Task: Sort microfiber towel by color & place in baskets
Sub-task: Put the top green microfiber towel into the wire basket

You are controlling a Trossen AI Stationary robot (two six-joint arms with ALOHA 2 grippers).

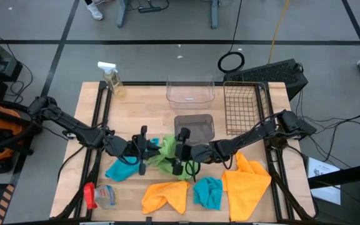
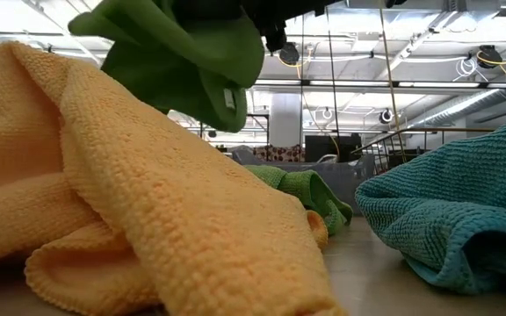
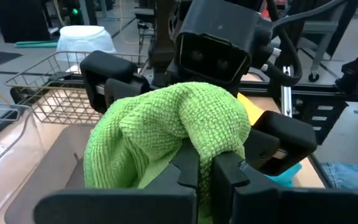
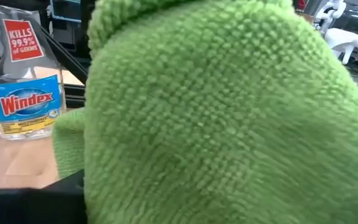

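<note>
A lime green towel [image 1: 163, 154] is bunched between my two grippers above the table's middle; in the low view it [image 2: 187, 61] hangs clear of the table. My left gripper [image 3: 207, 177] is shut on it. My right gripper [image 1: 180, 151] faces it from the right, open, one finger [image 3: 107, 78] on either side of the bunch. A second green towel [image 2: 310, 189] lies on the table behind. Two turquoise towels [image 1: 122, 169] [image 1: 208, 192] and two orange towels [image 1: 166, 195] [image 1: 247, 178] lie along the near side. My left gripper pinches a bunched fold of the green towel [image 3: 197, 146] between its two fingers, coming level from the table's left. The towel bulges beyond the fingers and hangs lifted clear of the table. My right gripper: I cannot tell whether its spread fingers touch the towel.
A clear tub [image 1: 190, 90] stands at the far middle, a smoky grey tub [image 1: 194, 127] just nearer, a wire-mesh basket [image 1: 242, 106] to the right. A spray bottle [image 1: 111, 78] stands far left; a Windex bottle with a red top stands near left.
</note>
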